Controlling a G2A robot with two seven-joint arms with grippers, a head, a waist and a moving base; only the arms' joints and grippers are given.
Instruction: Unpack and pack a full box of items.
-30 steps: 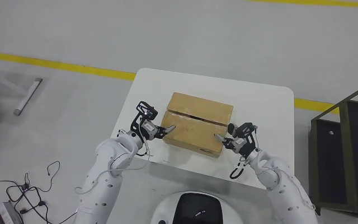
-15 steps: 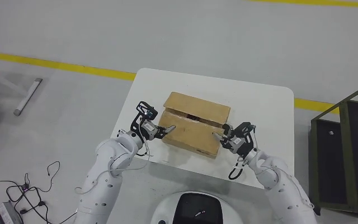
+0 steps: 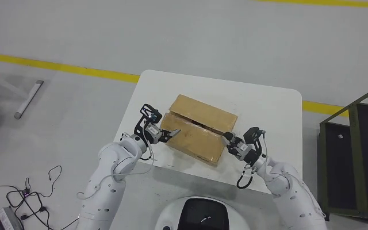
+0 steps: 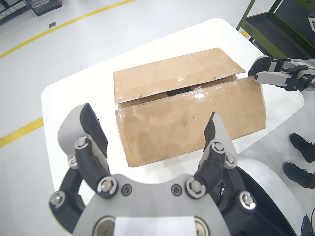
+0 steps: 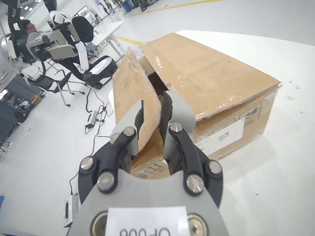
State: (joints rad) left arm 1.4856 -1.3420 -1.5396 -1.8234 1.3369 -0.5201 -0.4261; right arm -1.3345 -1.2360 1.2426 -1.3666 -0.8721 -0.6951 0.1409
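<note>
A brown cardboard box sits mid-table, its two top flaps parting along a dark seam. My right gripper is shut on the corner of the near flap, which stands lifted and tilted; the same gripper is at the box's near right corner. The far flap lies almost flat. My left gripper hovers open at the box's near left corner, touching nothing; its fingers frame the box. The contents are hidden in the dark gap.
The white table has bare surface around the box, widest at the far and right sides. A dark green shelf cart stands off the table's right edge. A yellow floor line runs behind.
The right gripper has pulled the near flap up and toward the table's front, widening the seam. The box shifted slightly left. The left arm has kept still.
</note>
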